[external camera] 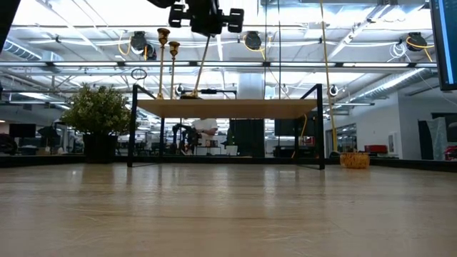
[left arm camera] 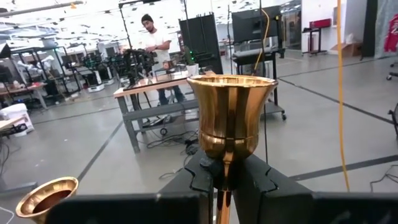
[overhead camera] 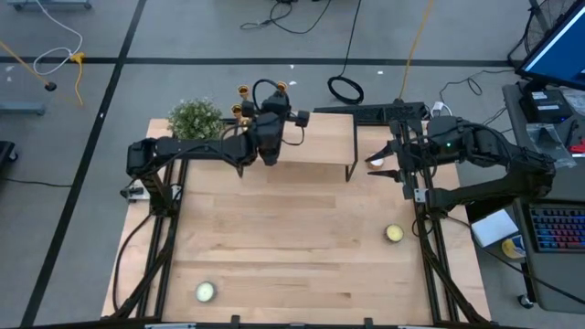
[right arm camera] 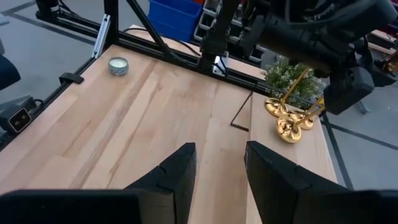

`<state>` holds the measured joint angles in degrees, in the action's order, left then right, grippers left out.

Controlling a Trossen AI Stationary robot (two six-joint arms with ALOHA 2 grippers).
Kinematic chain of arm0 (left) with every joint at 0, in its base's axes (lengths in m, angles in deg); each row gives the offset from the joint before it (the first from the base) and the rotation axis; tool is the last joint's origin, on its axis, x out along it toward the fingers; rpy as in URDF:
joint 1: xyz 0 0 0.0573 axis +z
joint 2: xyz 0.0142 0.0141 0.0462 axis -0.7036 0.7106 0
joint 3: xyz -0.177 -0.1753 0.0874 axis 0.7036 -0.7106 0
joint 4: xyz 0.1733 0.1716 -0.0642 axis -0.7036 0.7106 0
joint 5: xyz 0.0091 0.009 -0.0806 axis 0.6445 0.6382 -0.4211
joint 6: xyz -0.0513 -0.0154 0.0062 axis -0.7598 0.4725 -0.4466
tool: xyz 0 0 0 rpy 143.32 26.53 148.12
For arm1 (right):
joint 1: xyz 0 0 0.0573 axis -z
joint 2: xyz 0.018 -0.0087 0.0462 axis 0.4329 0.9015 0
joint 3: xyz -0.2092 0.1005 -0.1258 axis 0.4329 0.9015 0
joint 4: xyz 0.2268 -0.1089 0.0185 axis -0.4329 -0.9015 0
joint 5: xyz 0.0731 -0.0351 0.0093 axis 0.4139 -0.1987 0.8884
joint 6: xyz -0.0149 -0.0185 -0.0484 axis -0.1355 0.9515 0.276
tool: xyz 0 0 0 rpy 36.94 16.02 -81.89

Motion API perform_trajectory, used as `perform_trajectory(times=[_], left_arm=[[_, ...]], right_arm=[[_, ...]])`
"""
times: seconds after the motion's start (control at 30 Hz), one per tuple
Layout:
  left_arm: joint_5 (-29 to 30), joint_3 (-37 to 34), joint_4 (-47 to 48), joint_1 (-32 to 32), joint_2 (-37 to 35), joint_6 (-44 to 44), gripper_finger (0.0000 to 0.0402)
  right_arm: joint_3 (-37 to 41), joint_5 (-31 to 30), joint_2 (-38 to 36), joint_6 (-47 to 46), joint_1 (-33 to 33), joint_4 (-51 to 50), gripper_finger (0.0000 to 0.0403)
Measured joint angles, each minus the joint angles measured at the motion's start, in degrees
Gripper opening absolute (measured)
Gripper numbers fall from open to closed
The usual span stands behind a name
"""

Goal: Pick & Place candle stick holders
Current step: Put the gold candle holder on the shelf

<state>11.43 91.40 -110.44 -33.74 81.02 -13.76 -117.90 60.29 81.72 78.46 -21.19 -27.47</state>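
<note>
Three gold candlesticks stand on a raised wooden shelf (overhead camera: 320,137) at the far middle of the table. Two of them (external camera: 163,64) (external camera: 173,68) stand upright on their round bases. My left gripper (overhead camera: 276,99) is shut on the third candlestick (external camera: 200,64), high above the shelf. Its cup (left arm camera: 231,112) stands large in the middle of the left wrist view. My right gripper (overhead camera: 382,163) is open and empty at the shelf's right end. The right wrist view shows the three bases (right arm camera: 287,129) close together. My left gripper pinches the candlestick's thin stem (left arm camera: 222,182) just under the top cup, between its two fingers. The fingers come about level from the table's near side and lie across the stem. The candlestick leans, with its base (external camera: 190,94) down at the shelf top.
A small green plant (overhead camera: 195,117) stands at the shelf's left end. One short candle (overhead camera: 394,234) lies on the table at the right, and another candle (overhead camera: 205,291) near the front left. The black shelf legs (overhead camera: 352,169) stand at its corners.
</note>
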Motion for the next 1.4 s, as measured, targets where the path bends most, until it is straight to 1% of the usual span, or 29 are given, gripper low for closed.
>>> perform_trajectory(times=[0.17, 0.33, 0.53, 0.63, 0.97, 1.4], left_arm=[[-2.6, 0.0, 0.3, 1.0, 0.0, 0.0, 0.0031], [-2.9, 0.0, 0.4, 1.9, 0.0, -0.3, 0.0032], [-5.0, 0.0, 4.8, 2.7, 0.0, -4.6, 0.0049], [-5.0, 0.0, 6.0, 2.9, -0.1, -6.1, 0.0054], [-3.3, 0.0, 6.3, 2.9, -0.1, -5.4, 0.0057], [-2.9, 0.0, 4.1, 2.8, -0.1, 0.7, 0.0062]], right_arm=[[0.0, 0.0, 0.0, 0.1, 0.0, 0.0, 0.013], [0.0, 0.0, 0.0, 0.1, 0.0, 0.0, 0.013], [0.0, 0.0, 0.0, 0.1, 0.0, 0.0, 0.013], [0.0, 0.0, 0.0, 0.1, 0.0, 0.0, 0.013], [0.0, 0.0, 0.0, 0.1, 0.0, 0.0, 0.013], [0.0, 0.0, 0.0, 0.1, 0.0, 0.0, 0.013]])
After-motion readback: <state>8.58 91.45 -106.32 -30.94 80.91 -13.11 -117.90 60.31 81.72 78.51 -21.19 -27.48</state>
